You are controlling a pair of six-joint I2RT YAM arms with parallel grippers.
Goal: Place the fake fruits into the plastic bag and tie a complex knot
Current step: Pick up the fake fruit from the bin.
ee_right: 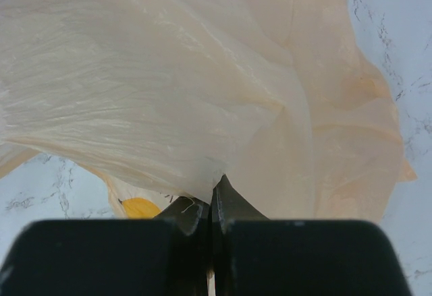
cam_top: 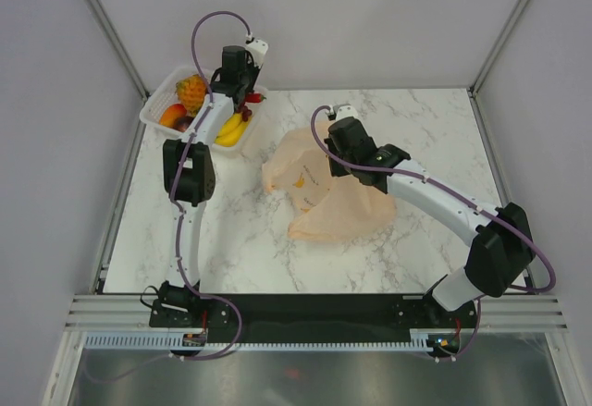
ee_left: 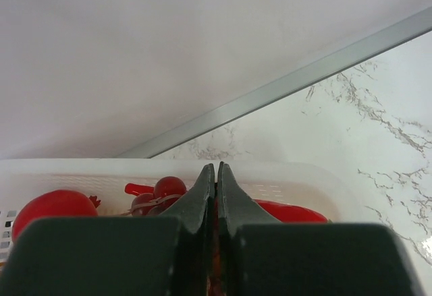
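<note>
Left tool (ee_left: 216,166) pressed together in white lattice basket (ee_left: 67,169), possibly missing glossy red plastic chili (ee_left: 291,212); right tool (ee_right: 214,187) pinching thin peach plastic bag (ee_right: 169,94), whose film may slip.

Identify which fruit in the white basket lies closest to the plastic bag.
The yellow bananas, at the basket's corner facing the bag; the pineapple sits farther left.

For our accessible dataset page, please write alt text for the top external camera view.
Seen from above, the left gripper reaches into a white basket of fake fruits at the far left corner of a marble table. The right gripper is over a peach plastic bag lying near the table's middle.
</note>
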